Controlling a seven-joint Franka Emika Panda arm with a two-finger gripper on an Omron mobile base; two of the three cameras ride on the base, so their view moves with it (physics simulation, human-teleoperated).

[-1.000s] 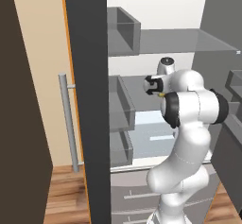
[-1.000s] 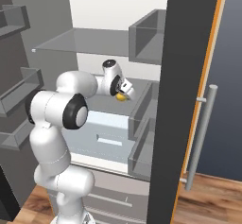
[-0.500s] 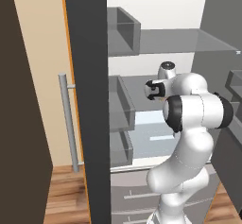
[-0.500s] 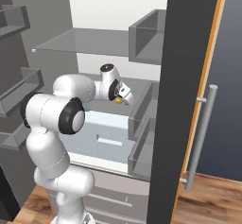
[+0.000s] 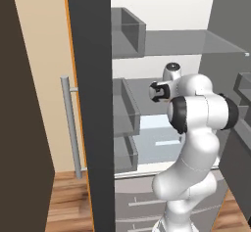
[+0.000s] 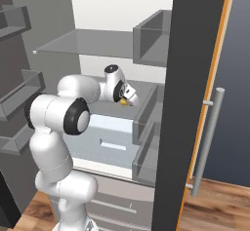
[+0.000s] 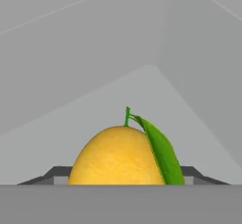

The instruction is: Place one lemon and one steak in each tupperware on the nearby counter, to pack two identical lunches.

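The fridge (image 6: 122, 10) stands open, so the arm (image 6: 58, 123) can reach in over its middle shelf (image 6: 105, 105). The gripper (image 6: 128, 97) sits low over that shelf, near the fridge's right door bins (image 6: 146, 123), placed to take 1 lemon (image 7: 118, 157). In the hand view the lemon lies between the 2 fingertips (image 7: 59, 173), its leaf up, resting on the shelf. The jaws stand either side of it; whether they press it yet I cannot tell. Probably the grasp is in hand, with lifting out next.
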